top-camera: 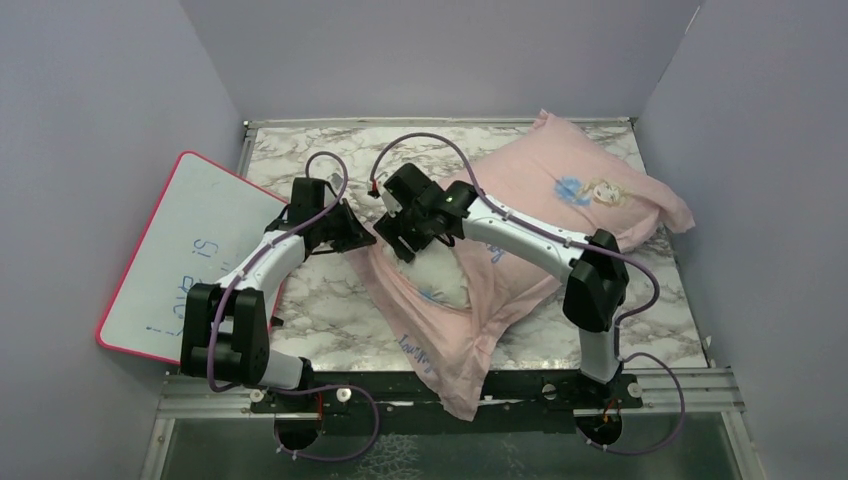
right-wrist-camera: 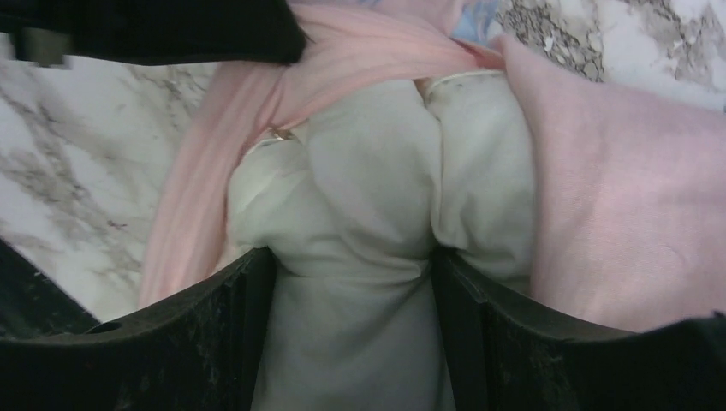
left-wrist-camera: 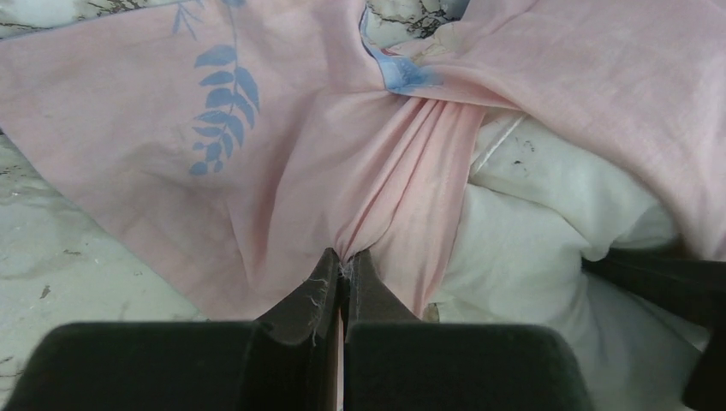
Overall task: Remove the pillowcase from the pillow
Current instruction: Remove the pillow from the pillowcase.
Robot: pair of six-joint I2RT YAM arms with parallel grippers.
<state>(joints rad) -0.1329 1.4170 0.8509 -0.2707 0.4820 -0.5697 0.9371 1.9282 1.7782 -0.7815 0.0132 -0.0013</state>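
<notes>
The pale pink pillowcase (top-camera: 560, 205) lies across the marble table with its princess print up, and its loose open end hangs over the near edge. The white pillow (top-camera: 437, 275) bulges out of that open end. My left gripper (top-camera: 366, 240) is shut on a bunched fold of the pillowcase (left-wrist-camera: 377, 184) at the opening. My right gripper (top-camera: 405, 243) is closing on a plump wad of the pillow (right-wrist-camera: 368, 214), with its fingers (right-wrist-camera: 244, 295) pressing into both sides. The rest of the pillow is hidden inside the case.
A pink-edged whiteboard (top-camera: 180, 255) leans at the left of the table, close to my left arm. Grey walls enclose the table on three sides. Bare marble (top-camera: 330, 310) shows near the left arm's base.
</notes>
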